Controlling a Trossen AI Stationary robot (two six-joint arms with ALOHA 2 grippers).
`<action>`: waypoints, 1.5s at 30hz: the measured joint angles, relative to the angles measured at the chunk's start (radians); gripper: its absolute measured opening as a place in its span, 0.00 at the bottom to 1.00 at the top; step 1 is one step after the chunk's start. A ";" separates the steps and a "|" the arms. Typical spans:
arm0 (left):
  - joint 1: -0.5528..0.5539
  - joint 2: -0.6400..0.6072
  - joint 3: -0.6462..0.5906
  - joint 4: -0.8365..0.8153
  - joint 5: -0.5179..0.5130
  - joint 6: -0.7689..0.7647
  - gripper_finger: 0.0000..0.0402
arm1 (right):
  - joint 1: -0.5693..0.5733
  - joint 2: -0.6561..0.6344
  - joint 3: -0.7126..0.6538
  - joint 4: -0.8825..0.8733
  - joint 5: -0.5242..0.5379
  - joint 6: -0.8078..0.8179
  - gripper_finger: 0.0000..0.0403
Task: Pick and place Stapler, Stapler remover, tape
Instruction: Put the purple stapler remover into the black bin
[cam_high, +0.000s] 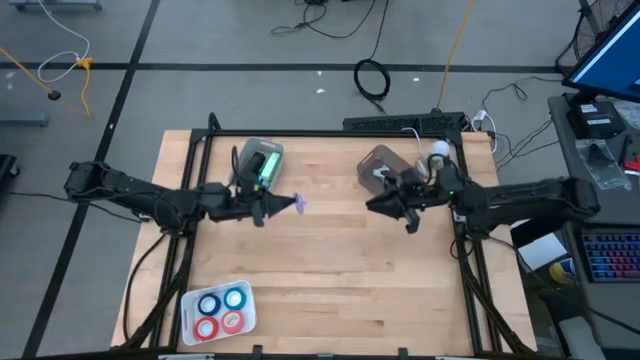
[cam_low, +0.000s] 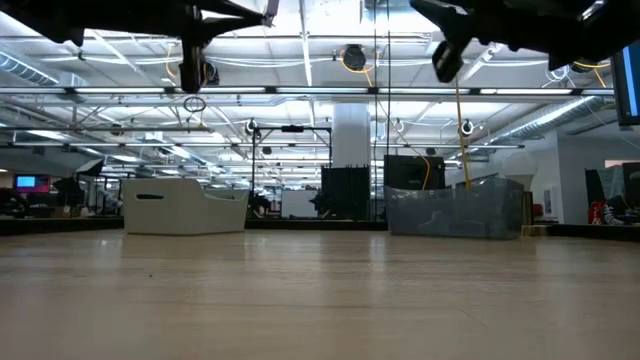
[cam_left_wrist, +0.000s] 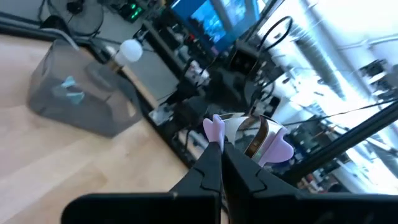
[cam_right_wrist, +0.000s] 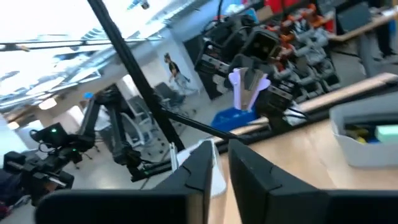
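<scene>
Clamped in my left claw, the small lilac staple remover, probably pinched by one wing, could twist free.

Wooden table: white bin, grey bin, tape tray

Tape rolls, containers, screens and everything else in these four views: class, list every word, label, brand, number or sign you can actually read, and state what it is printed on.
None can be read in any view.
Blue and red ring-shaped tape rolls in the white tray: no print shows.
Green object in the pale container: any marking is too small.
Blue-lit monitor: its content is too blurred.
</scene>
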 joint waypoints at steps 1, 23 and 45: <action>0.001 0.000 0.000 0.014 0.000 0.000 0.00 | 0.005 0.034 0.000 0.048 0.001 0.000 0.15; 0.016 0.142 0.157 0.029 0.050 0.106 0.00 | 0.046 0.419 0.335 0.184 -0.026 -0.093 0.36; 0.041 0.164 0.159 0.066 0.080 0.102 0.00 | 0.058 0.419 0.380 0.053 0.090 -0.203 0.38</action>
